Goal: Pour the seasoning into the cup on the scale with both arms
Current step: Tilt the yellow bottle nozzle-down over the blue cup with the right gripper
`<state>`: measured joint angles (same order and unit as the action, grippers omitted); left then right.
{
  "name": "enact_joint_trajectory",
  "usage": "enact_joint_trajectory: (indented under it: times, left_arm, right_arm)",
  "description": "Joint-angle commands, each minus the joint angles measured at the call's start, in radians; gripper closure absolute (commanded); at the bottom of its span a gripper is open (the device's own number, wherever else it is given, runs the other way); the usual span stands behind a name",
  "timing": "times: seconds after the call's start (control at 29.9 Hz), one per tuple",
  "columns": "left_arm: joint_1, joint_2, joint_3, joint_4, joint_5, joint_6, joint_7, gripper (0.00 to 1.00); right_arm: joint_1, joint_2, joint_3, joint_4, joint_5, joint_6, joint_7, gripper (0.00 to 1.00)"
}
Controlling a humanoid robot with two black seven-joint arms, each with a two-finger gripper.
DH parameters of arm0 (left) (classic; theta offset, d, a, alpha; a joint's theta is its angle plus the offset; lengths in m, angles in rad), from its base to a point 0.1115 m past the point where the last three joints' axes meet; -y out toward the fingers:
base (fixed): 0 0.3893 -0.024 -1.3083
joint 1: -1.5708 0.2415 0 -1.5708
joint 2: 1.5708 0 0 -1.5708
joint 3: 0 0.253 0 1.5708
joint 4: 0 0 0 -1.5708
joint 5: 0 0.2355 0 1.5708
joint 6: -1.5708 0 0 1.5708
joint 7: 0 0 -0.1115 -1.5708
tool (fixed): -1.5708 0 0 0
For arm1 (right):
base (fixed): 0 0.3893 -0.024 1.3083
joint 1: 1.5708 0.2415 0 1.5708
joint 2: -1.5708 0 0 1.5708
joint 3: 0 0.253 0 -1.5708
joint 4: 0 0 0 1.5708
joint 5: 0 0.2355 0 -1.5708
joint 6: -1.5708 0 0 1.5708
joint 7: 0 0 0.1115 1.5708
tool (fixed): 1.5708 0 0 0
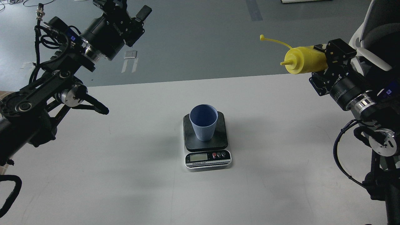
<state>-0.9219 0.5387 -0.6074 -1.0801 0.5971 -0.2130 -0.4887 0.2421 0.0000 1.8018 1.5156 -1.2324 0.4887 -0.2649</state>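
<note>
The light-blue ribbed cup [203, 122] stands upright on the dark plate of the scale [220, 141], mid-table, with the silver display front facing me. My right gripper [324, 64] is shut on the yellow squeeze bottle [307, 59] and holds it high at the right, tipped nearly on its side. The nozzle points left and the tethered cap [262, 37] juts out up and to the left. The bottle is well to the right of the cup and above it. My left gripper [126, 7] is open and empty, raised at the upper left, partly cut off by the top edge.
The white table [125, 175] ends at its far edge around the middle of the view, with grey floor beyond. A white and grey chair [373, 34] stands at the right behind my right arm. Tape marks [130, 59] lie on the floor.
</note>
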Motion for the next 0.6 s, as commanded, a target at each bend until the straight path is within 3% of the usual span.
enact_joint_trajectory:
  times: [0.0, 0.37, 0.57]
  left_arm:
    - [0.006, -0.002, -0.002, 0.000, -0.013, 0.001, 0.000, 0.02]
    - [0.014, 0.000, -0.022, 0.000, -0.019, -0.005, 0.000, 0.02]
    - [0.015, 0.010, -0.041, 0.000, -0.019, -0.009, 0.000, 0.02]
  right_arm:
    - [0.022, 0.000, -0.042, 0.046, -0.099, 0.000, 0.007, 1.00]
    - [0.146, 0.000, -0.252, 0.086, -0.498, 0.000, 0.039, 1.00]
    - [0.158, 0.000, -0.381, 0.087, -0.680, 0.000, 0.098, 1.00]
